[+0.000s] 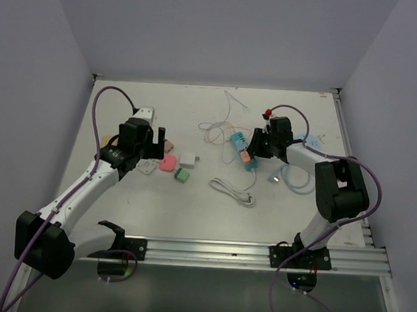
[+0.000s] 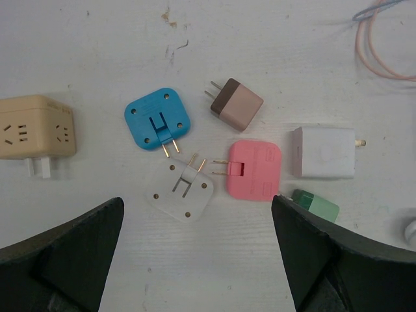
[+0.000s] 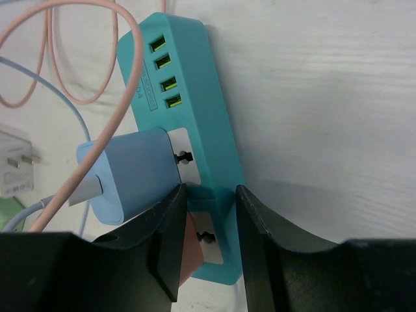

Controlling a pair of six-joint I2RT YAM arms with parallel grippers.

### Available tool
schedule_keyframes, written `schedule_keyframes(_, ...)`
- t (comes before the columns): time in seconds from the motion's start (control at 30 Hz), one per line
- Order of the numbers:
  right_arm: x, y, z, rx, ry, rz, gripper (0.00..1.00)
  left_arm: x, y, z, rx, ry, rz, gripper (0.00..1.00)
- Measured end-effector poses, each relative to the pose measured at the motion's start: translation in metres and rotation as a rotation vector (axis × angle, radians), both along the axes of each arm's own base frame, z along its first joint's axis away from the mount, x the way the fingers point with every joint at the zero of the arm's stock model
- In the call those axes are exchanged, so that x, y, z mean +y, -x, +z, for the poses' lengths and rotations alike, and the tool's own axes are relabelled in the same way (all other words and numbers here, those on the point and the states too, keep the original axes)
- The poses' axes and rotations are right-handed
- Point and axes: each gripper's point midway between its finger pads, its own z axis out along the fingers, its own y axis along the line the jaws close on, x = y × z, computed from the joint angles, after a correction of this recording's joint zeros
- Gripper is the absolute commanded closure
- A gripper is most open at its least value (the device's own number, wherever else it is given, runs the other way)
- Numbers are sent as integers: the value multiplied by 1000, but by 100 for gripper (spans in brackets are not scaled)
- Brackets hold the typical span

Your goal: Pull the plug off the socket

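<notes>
A teal power strip [image 3: 195, 97] lies on the table, also in the top view [image 1: 241, 148]. A light blue plug [image 3: 130, 172] with a blue-grey cable sits in its upper socket. A salmon plug [image 3: 194, 250] sits in the lower socket, mostly hidden behind my finger. My right gripper [image 3: 208, 214] straddles the strip's near end, one finger between the two plugs and the other against the strip's outer side, and looks closed on the strip. My left gripper [image 2: 195, 224] is open and empty above loose adapters.
Loose adapters lie under the left gripper: blue [image 2: 157, 119], white [image 2: 184, 192], pink [image 2: 255, 169], brown [image 2: 235, 104], a white cube [image 2: 325, 153], a green one [image 2: 316, 207] and a beige socket block [image 2: 36, 127]. Pink and blue cables [image 1: 217, 132] and a white cable [image 1: 232, 191] lie near the strip.
</notes>
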Motion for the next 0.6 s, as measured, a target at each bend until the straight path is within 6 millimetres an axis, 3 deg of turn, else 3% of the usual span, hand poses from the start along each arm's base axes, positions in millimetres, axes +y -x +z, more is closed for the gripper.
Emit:
schedule_keyframes(0.1, 26, 11, -2, 8, -9, 77, 58, -1, 0, 0, 2, 2, -4, 1)
schedule_keyframes(0.2, 38, 18, -5, 13, -7, 112, 54, -1, 0, -1, 4, 3, -5, 1)
schedule_keyframes(0.6, 41, 27, -8, 56, -32, 133, 50, -2, 0, -6, 18, 1, -9, 1)
